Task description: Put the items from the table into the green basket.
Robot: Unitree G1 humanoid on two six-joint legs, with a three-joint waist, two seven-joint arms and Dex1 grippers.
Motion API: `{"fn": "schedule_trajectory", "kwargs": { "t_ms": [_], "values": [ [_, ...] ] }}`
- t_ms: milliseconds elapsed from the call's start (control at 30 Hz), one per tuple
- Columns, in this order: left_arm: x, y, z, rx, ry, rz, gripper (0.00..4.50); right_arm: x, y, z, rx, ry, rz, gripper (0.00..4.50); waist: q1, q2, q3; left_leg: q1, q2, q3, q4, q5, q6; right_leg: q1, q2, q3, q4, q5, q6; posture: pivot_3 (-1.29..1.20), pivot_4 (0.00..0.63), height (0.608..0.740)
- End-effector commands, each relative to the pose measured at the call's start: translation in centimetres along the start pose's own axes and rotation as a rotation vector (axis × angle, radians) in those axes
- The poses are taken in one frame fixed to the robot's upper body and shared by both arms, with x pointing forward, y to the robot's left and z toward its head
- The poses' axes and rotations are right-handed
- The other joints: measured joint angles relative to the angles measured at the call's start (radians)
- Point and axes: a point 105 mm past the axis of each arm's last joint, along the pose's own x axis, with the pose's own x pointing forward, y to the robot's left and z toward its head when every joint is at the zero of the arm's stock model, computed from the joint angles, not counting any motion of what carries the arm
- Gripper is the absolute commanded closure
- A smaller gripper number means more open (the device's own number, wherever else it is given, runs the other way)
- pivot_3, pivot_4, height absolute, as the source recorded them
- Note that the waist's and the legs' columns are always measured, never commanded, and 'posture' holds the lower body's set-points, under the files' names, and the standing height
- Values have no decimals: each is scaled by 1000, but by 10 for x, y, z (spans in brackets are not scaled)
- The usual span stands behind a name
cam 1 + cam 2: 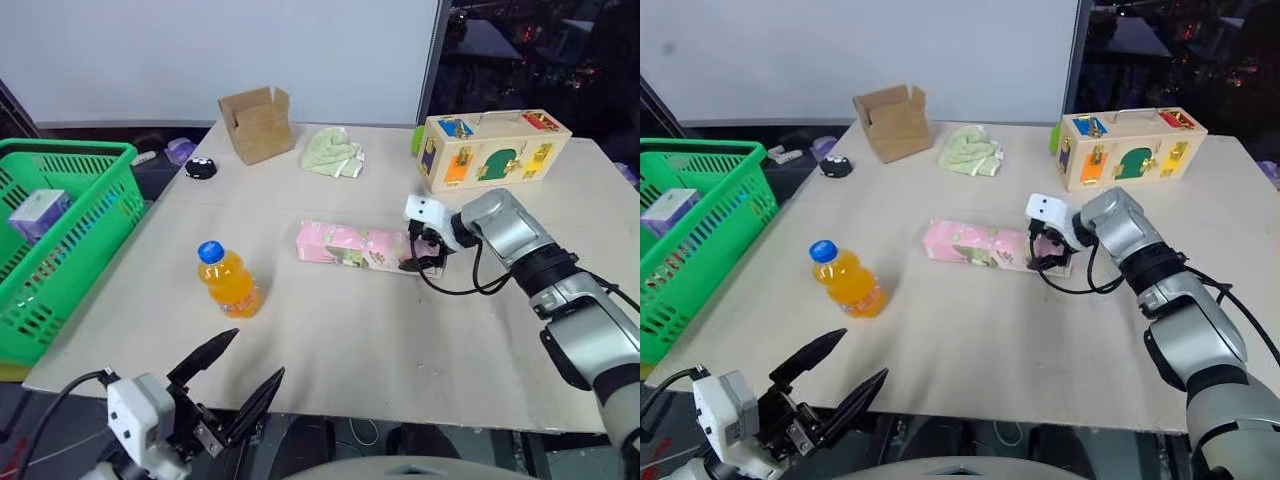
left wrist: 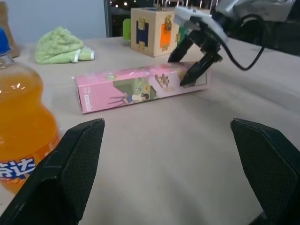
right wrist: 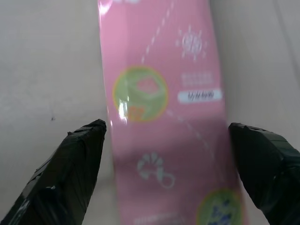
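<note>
The pink carton (image 1: 356, 246) lies flat mid-surface, bare beige surface (image 1: 400, 340) around it. The right claw (image 1: 425, 252) hangs spread wide over its right end, a finger on each side, not closed on it. The orange bottle (image 1: 229, 281) stands upright nearer the left edge; its label's writing is readable in the left wrist view. The left claw (image 1: 232, 377) gapes empty at the near edge. The green basket (image 1: 95, 230) sits just off the left edge.

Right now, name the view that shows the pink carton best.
The left wrist view: the whole pink carton lies side-on with the open right gripper straddling its end. Both eye views show it whole but smaller. The right wrist view shows part of its top between the fingers.
</note>
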Motion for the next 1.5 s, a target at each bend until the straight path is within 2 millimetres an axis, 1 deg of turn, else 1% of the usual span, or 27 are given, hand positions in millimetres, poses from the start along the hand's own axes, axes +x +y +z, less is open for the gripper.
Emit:
{"fn": "schedule_trajectory", "kwargs": {
  "t_ms": [33, 100, 133, 167, 200, 233, 300, 367, 433, 500, 633, 767, 867, 967, 1033, 1200, 1300, 1367, 1500],
  "values": [
    [2, -5, 15, 45, -44, -24, 4, -7, -4, 4, 41, 9, 5, 60, 0, 0, 0, 0, 0, 0, 0, 0, 0, 0, 0, 0, 0, 0, 0, 217, 0, 740],
    [4, -3, 17, 48, -50, -23, 0, -5, -1, 0, 51, 22, 30, 573, 0, 0, 0, 0, 0, -1, 0, 0, 0, 0, 0, 0, 0, 0, 0, 217, 0, 740],
    [18, 10, 22, 60, -64, -32, 0, -5, 0, 0, 51, 23, 32, 814, 3, 2, 1, -1, 0, 0, 0, 0, 0, -1, 0, -1, 0, 0, 0, 218, 0, 740],
    [31, 22, 30, 80, -76, -38, 0, -5, 0, -1, 49, 23, 32, 1326, 16, 4, 1, -1, 0, -1, 0, 0, 0, -1, 1, -1, 1, 0, 0, 218, 0, 740],
    [42, 33, 37, 93, -85, -43, 0, -6, 0, 0, 44, 21, 29, 1755, 20, 4, 1, -1, 0, -1, 0, 0, 0, -1, 2, -3, 4, 0, 0, 218, 0, 740],
    [51, 43, 42, 101, -90, -42, 0, -8, 0, 2, 41, 11, 26, 2153, 22, 2, -1, -1, 0, -2, 1, 0, 0, -2, 3, -3, 6, -1, 1, 207, 0, 740],
    [62, 57, 47, 107, -86, -48, 0, -13, -1, 9, 46, -18, 17, 2809, 16, 0, -3, 2, 0, -4, 1, 0, 0, 0, 6, -3, 8, -1, 2, 207, 0, 740],
    [73, 66, 52, 108, -78, -64, 0, -18, -1, 15, 49, -47, 4, 3327, 11, 1, -3, 5, 0, -5, 2, 1, 0, 1, 8, 1, 8, 1, 1, 192, 0, 740],
    [84, 69, 55, 92, -76, -91, 0, -23, 0, 18, 59, -68, -6, 3327, 3, 1, -3, 3, -1, -4, 2, 0, 0, 0, 7, 2, 7, 3, 2, 164, 0, 740],
    [89, 66, 56, 74, -72, -117, 0, -26, 3, 18, 76, -82, -6, 3327, 5, 1, -3, 0, -2, -4, 1, 0, -1, -2, 6, 2, 7, 4, 3, 150, 0, 740],
    [94, 54, 58, 44, -62, -158, 0, -31, 10, 14, 110, -112, -20, 3327, 5, 1, -3, -3, -2, -7, 1, -1, -2, -5, 7, 1, 7, 3, 2, 148, 0, 740],
    [97, 44, 62, 11, -67, -183, 0, -44, 23, 18, 177, -200, 7, 3327, 4, 1, -3, -7, -2, -11, 2, -1, -2, -7, 7, 1, 7, 4, 2, 143, 0, 740],
    [99, 36, 67, -79, -98, -194, 0, -63, 40, 24, 234, -292, 60, 3327, 4, 2, -3, -9, -2, -14, 4, -1, -2, -7, 7, 0, 7, 4, 2, 123, 0, 740],
    [102, 29, 70, -153, -119, -208, 0, -73, 58, 28, 249, -359, 113, 3327, 5, 2, -3, -10, -2, -15, 6, -1, -2, -7, 7, -1, 7, 4, 2, 104, 0, 740],
    [107, 24, 75, -241, -161, -220, 0, -83, 73, 35, 246, -446, 166, 3327, 3, 1, -3, -10, -2, -15, 6, 0, -2, -6, 7, 0, 7, 4, 2, 89, 0, 740],
    [115, 16, 86, -379, -206, -294, 0, -94, 101, 43, 208, -565, 266, 3327, -11, 1, -3, -9, -3, -16, 8, 0, -2, -4, 8, 0, 7, 4, 3, 43, 0, 740],
    [119, 13, 94, -426, -225, -352, 0, -96, 111, 47, 197, -600, 320, 3327, -23, 1, -4, -9, -3, -16, 8, 0, -2, -4, 8, 0, 7, 4, 3, 12, 0, 740],
    [120, 13, 98, -452, -229, -380, 0, -98, 112, 50, 218, -631, 343, 3327, -34, 1, -4, -9, -4, -17, 9, 0, -2, -4, 8, 0, 7, 4, 3, 1, 0, 740],
    [121, 14, 100, -436, -211, -396, 0, -109, 118, 54, 233, -682, 406, 3327, -53, 1, -4, -9, -6, -17, 9, 0, -2, -3, 9, 0, 7, 4, 3, -9, 0, 740]
  ]
}}
